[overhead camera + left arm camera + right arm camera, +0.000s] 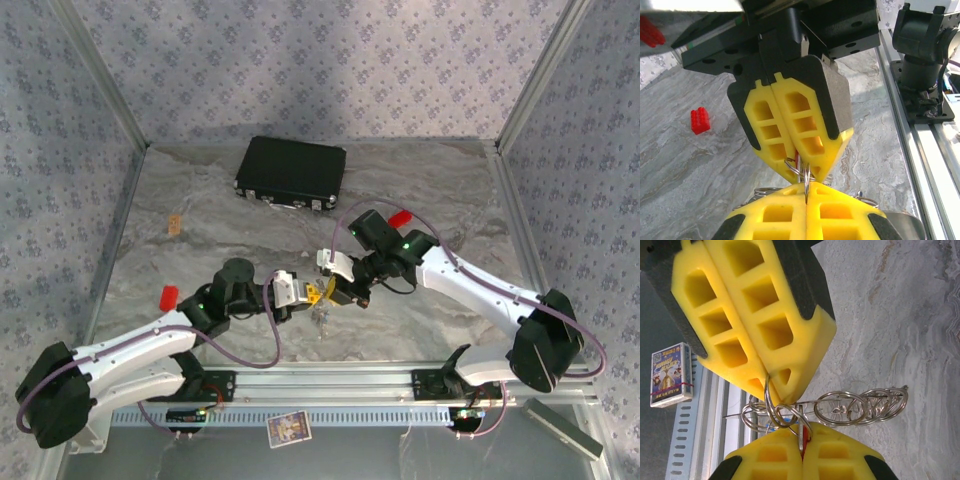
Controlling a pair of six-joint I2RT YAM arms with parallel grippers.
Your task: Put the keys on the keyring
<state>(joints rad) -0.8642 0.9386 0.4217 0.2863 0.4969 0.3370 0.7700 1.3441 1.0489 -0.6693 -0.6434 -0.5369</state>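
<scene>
Between meeting fingertips: keyring [767, 396] | left gripper [806, 192] pinches keyring | right gripper [802, 441] pinches red key [801, 436]

The small rectangular card box [671, 374] with a purple-and-yellow picture, lying just beside the slotted aluminium rail [695, 440] at the near edge, carries lines of lettering and a square code, all too blurred to read.

the keyring [765, 395], a thin silver wire loop joined to a chain of rings [860, 407], stood on edge, pinched by the left gripper [774, 390]. a silver key [800, 437], a red sliver showing, sat clamped in the right gripper [802, 447].
</scene>
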